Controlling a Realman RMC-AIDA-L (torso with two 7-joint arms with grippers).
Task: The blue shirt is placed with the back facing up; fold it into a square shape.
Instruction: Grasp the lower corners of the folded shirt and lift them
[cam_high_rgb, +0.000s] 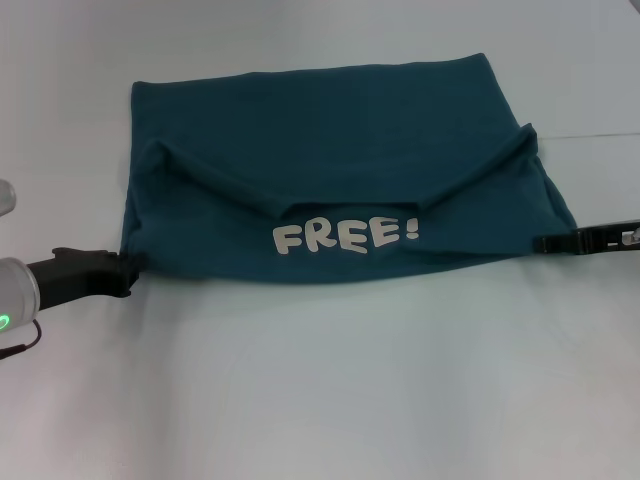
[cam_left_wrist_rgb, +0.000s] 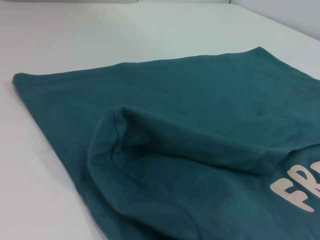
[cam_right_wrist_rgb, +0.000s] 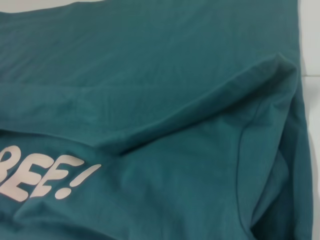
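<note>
At about eight o'clock in the head view, the left gripper (cam_high_rgb: 122, 272) sits low on the white table (cam_high_rgb: 320, 400), its dark tip touching the near left corner of the blue shirt (cam_high_rgb: 330, 140); it is pinching the cloth. At about three o'clock, the right gripper (cam_high_rgb: 548, 242) reaches in flat from the side, its tip meeting the shirt's near right edge, and its pincer state cannot be told. Between them, toward six o'clock of the garment, white FREE! lettering (cam_high_rgb: 345, 236) shows on a folded-over layer. Beyond it, the two sleeves lie turned inward, forming raised ridges that slope toward the middle. Farther still, toward twelve o'clock, the plain cloth lies flat, its far edge straight across the table.
</note>
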